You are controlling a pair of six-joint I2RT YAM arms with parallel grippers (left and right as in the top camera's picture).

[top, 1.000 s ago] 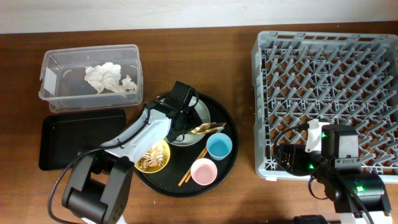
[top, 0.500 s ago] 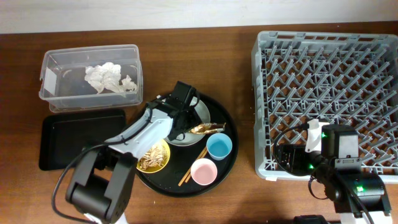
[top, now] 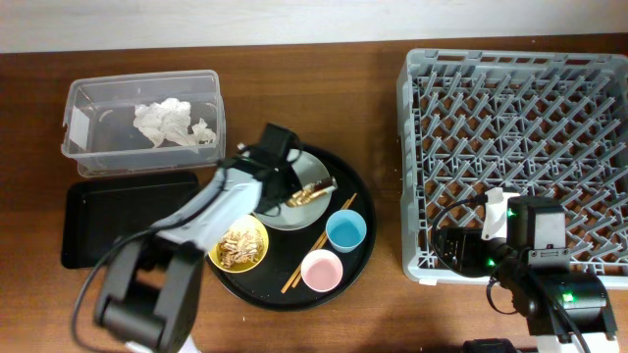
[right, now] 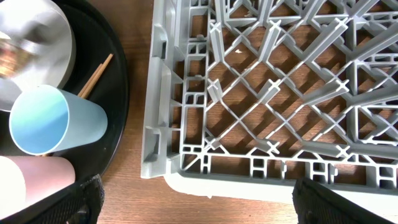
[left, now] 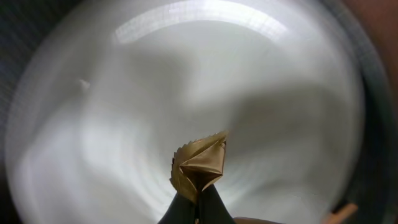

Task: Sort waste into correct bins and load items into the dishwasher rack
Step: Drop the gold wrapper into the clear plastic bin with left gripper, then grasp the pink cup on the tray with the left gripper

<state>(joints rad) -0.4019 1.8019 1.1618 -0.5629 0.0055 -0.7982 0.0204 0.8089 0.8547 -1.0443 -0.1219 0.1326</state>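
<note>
Wrapper scrap (left: pixel 199 168), shiny gold-brown, is pinched at its lower edge between the closed fingertips of the left gripper (left: pixel 198 210). Directly below the tool lies the grey-green plate (left: pixel 186 81); whether the scrap touches it cannot be told. Beside the gripper, on the same round black tray (top: pixel 361 257), stand 1 yellow bowl (top: pixel 253 259) holding tan food scraps (top: pixel 235 245), 1 blue cup (top: pixel 345 231), 1 pink cup (top: pixel 322 270) and 2 chopsticks (top: pixel 294 278). Farther out, past that tray, the clear tub (top: pixel 93 147) contains white tissue (top: pixel 172 123), with the flat black tray (top: pixel 118 221) next to it. Farthest from the tool, the right gripper (right: pixel 199 202) stands wide apart and empty at the edge of the dishwasher rack (top: pixel 520 147).
</note>
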